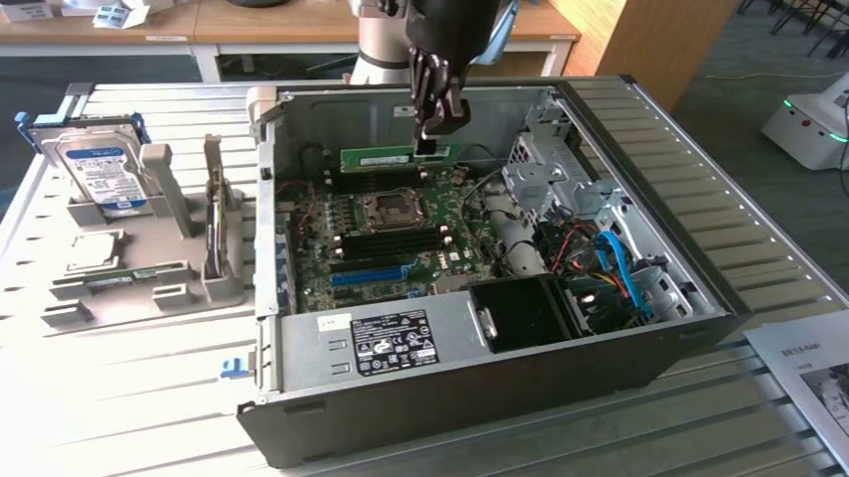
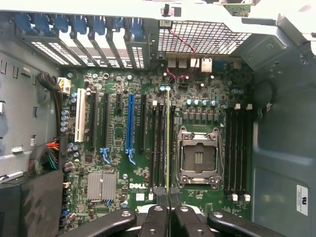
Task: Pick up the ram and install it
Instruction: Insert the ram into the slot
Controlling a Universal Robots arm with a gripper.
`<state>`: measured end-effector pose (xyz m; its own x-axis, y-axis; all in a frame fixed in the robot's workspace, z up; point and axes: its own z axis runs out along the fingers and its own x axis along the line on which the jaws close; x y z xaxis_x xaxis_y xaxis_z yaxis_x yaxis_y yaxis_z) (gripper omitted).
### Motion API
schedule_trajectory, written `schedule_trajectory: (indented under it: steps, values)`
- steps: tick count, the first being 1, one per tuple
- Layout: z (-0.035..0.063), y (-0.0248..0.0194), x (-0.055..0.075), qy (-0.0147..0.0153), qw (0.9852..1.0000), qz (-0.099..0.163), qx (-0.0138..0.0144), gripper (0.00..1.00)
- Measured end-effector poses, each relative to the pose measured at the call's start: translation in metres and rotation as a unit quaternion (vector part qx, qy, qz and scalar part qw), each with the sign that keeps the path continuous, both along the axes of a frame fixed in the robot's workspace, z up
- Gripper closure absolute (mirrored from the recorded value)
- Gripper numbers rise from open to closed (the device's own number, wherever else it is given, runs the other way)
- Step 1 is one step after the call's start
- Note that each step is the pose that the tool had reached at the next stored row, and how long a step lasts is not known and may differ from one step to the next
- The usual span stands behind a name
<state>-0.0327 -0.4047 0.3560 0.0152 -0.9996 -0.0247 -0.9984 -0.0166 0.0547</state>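
We noted case (image 1: pixel 531 388) on table (image 1: pixel 133 397), open side up, motherboard (image 1: pixel 398 243) on its floor. Ram (image 1: pixel 385 157) hung in gripper (image 1: pixel 427 147) above motherboard, just beside CPU socket (image 1: pixel 394 207). Rack (image 1: pixel 159 288) holding hard drive (image 1: pixel 103 169) upright stood on table at exterior view's left of case. Paper sheet (image 1: pixel 809 368) lay at exterior view's right.

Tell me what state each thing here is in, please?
gripper: closed on the ram
ram: held level over the motherboard, apparently not yet seated
computer case: lying on its side, open
processor socket: empty
blue slot: empty
hard drive: standing in a grey holder outside the case
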Motion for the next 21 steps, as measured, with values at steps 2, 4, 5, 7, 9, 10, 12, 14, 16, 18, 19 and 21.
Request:
schedule_trajectory:
  steps: [2, 4, 5, 7, 9, 10, 12, 14, 16, 18, 19, 21]
  values:
    - [-0.0012, 0.0, 0.0, -0.0001, 1.0, 0.0, -0.0003, 0.88]
    - [-0.0024, 0.0, 0.0, -0.0002, 1.0, 0.0, -0.0007, 0.88]
    - [-0.003, 0.0, 0.0, -0.0003, 1.0, 0.0, -0.001, 0.88]
    - [-0.0045, 0.0, 0.0, -0.0005, 1.0, 0.0, -0.0015, 0.88]
    - [-0.0063, 0.0, 0.0, -0.0008, 1.0, 0.0, -0.002, 0.88]
    - [-0.0071, 0.0, 0.0, -0.001, 1.0, 0.0, -0.0023, 0.88]
    - [-0.0089, 0.0, 0.0, -0.0014, 1.0, 0.0, -0.0026, 0.88]
    - [-0.0108, 0.0, 0.0, -0.0019, 1.0, 0.0, -0.0031, 0.88]
    - [-0.013, 0.0, 0.0, -0.0022, 1.0, 0.0, -0.004, 0.88]
    - [-0.0152, 0.0, 0.0, -0.0027, 1.0, 0.0, -0.005, 0.88]
    - [-0.0162, 0.0, 0.0, -0.0029, 1.0, 0.0, -0.0054, 0.88]
    - [-0.0181, 0.0, 0.0, -0.0033, 1.0, 0.0, -0.0062, 0.88]
